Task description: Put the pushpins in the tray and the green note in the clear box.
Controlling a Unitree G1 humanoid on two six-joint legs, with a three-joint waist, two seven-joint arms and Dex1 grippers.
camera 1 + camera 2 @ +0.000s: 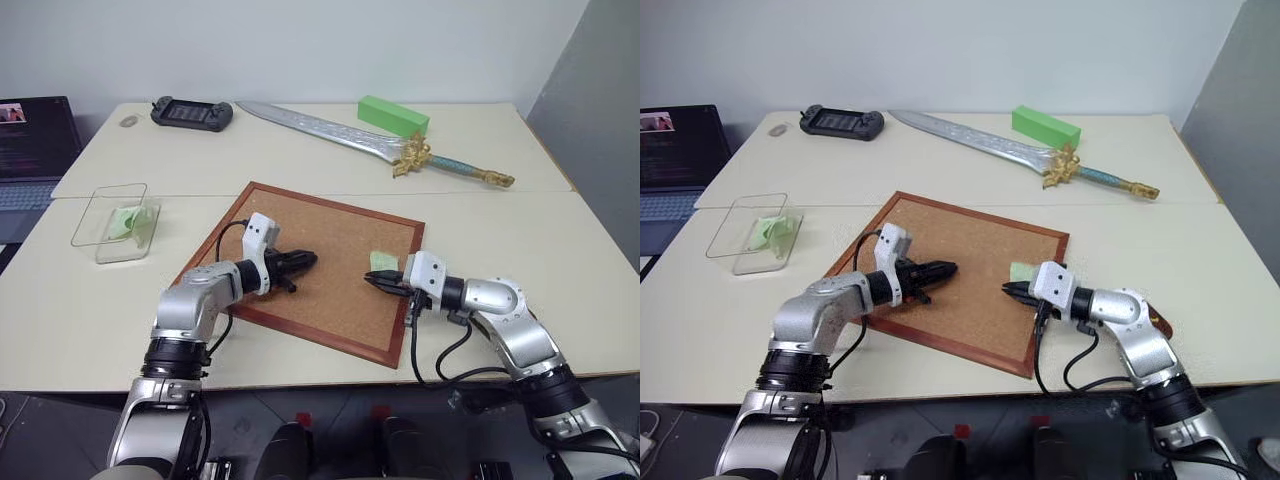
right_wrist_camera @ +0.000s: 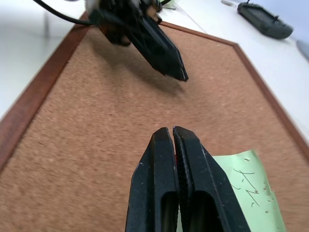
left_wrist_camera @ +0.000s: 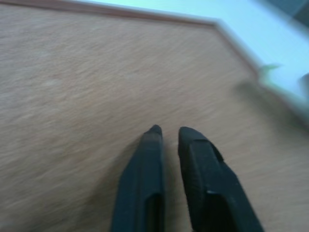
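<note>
A pale green note [image 1: 381, 261] lies on the corkboard [image 1: 330, 240], just beyond my right gripper [image 1: 370, 282]. That gripper is shut just above the board, and a thin red sliver of a pushpin [image 2: 176, 157] shows in the seam between its fingers. My left gripper [image 1: 310, 260] hovers over the middle of the board, pointing at the right one. Its fingers [image 3: 152, 145] stand slightly apart with nothing between them. The clear box [image 1: 100, 250] sits at the left with another green slip [image 1: 126, 222] inside. Behind my right forearm a dark red edge of the tray [image 1: 1162, 325] shows.
At the back of the table lie a toy sword [image 1: 350, 135], a bright green block [image 1: 392, 115] and a black handheld console [image 1: 192, 113]. A laptop [image 1: 35, 140] stands off the left edge.
</note>
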